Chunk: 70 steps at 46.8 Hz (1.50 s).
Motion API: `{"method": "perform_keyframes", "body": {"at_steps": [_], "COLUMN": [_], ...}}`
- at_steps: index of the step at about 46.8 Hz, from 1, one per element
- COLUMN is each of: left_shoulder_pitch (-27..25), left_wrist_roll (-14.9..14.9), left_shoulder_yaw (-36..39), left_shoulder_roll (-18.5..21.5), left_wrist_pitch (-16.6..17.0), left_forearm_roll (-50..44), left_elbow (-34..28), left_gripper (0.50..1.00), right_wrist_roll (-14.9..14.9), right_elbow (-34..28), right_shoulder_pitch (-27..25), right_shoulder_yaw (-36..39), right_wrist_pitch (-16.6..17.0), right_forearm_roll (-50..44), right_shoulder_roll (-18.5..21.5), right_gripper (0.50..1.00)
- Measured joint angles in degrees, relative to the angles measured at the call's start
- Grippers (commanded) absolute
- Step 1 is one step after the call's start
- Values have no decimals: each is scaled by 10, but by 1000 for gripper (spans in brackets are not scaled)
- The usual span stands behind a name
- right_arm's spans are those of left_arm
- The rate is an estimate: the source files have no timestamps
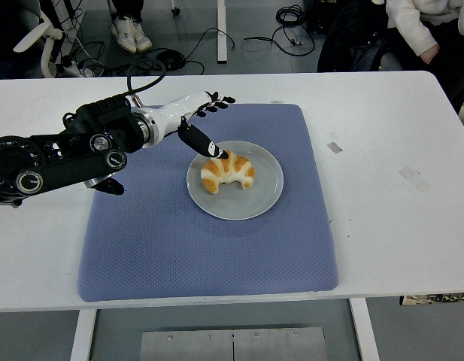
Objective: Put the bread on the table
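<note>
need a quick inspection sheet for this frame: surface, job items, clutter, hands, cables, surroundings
Surface: white table with a blue mat laid in the middle.
Job's things: croissant-shaped bread lying on a grey plate on the mat; not yet on the table.
Clutter: tape scraps on the table's right side.
Hands: left hand over the plate's far-left rim, fingers spread, thumb tip at the bread, nothing held. Right hand: nothing seen.
Cables: black cables on the floor beyond the table.
Surroundings: a person's sleeve at top right; shoes at top left.
</note>
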Motion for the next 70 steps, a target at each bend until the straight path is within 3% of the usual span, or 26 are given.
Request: {"method": "perform_keyframes", "body": {"at_steps": [18, 52, 70], "left_shoulder_pitch": [-5, -18, -16], "left_wrist_roll": [19, 26, 29], "left_shoulder_yaw": [21, 68, 68], "left_shoulder_roll": [-19, -18, -28], "left_wrist_pitch": [-7, -8, -5], "left_forearm_roll": [37, 66, 92], "left_elbow": [-1, -2, -1], "left_gripper": [937, 936, 893], "right_wrist_roll": [0, 0, 0], "right_elbow": [0, 0, 0], "right_shoulder_pitch": [0, 0, 0], "right_shoulder_yaw": [0, 0, 0], "right_wrist_pitch": [0, 0, 0], "right_forearm_roll": [0, 0, 0], "right_shoulder_roll": [0, 0, 0], "right_gripper": [1000, 1000, 1000]}}
